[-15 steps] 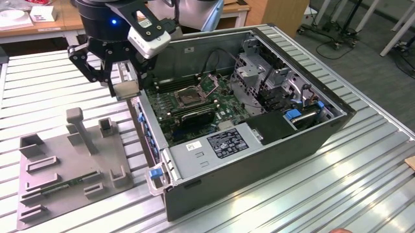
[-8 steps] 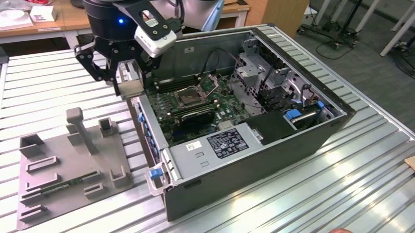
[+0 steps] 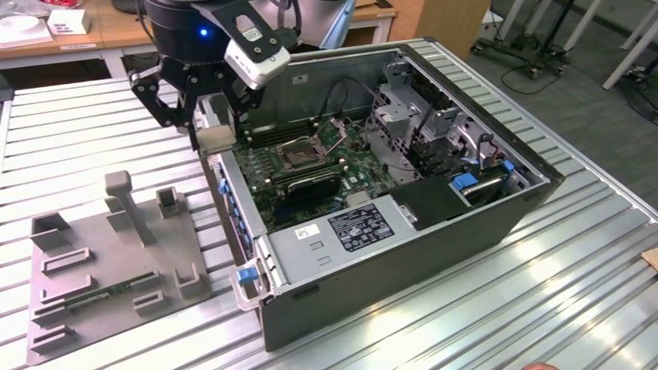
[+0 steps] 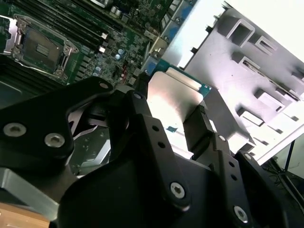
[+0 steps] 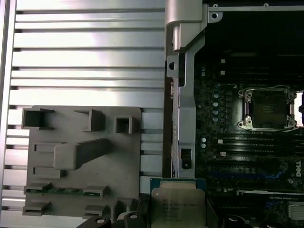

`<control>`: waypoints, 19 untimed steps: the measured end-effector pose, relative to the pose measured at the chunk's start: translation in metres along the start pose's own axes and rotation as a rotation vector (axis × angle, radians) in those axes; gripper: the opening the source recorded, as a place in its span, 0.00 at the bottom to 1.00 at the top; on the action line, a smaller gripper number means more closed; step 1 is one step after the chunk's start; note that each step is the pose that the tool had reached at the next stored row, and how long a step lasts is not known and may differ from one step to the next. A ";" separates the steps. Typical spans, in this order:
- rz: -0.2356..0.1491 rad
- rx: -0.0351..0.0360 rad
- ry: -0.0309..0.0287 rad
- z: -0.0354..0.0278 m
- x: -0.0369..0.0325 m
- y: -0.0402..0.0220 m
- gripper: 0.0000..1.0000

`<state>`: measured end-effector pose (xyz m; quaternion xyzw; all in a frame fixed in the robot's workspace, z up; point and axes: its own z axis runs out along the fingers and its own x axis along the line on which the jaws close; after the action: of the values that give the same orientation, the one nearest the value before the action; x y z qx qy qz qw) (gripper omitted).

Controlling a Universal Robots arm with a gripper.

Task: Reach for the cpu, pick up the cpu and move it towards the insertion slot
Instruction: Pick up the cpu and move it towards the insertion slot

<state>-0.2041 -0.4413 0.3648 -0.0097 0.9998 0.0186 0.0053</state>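
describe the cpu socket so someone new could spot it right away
Look inside the open computer case lying on the slatted metal table, at the green motherboard. The insertion slot is the square socket with a dark centre and silver frame. The memory slots beside it are long, narrow and black.

A table of ribbed, silvery metal slats carries everything; an open computer case lies on its side across the middle of the table, its board facing up; a flat grey fixture plate with raised blocks and posts lies directly on the slats just beside the case, toward the table's edge at the exterior view's left.
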 end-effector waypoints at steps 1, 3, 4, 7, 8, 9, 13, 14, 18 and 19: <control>0.000 0.0000 0.0000 0.0000 -0.0011 0.0000 0.54; 0.000 0.0000 0.0000 0.0000 -0.0033 -0.0001 0.54; 0.000 0.0001 0.0001 0.0000 -0.0044 -0.0001 0.54; 0.000 0.0000 0.0000 0.0001 -0.0078 -0.0002 0.54; 0.000 0.0000 0.0000 0.0001 -0.0090 -0.0002 0.54; 0.000 0.0000 0.0000 0.0001 -0.0100 -0.0002 0.54; 0.000 0.0000 0.0000 0.0002 -0.0145 -0.0003 0.54; 0.000 0.0000 0.0000 0.0002 -0.0156 -0.0003 0.54; 0.000 0.0000 0.0000 0.0002 -0.0190 -0.0004 0.54; 0.000 0.0000 0.0000 0.0002 -0.0192 -0.0004 0.54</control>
<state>-0.1849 -0.4414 0.3648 -0.0097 0.9998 0.0186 0.0053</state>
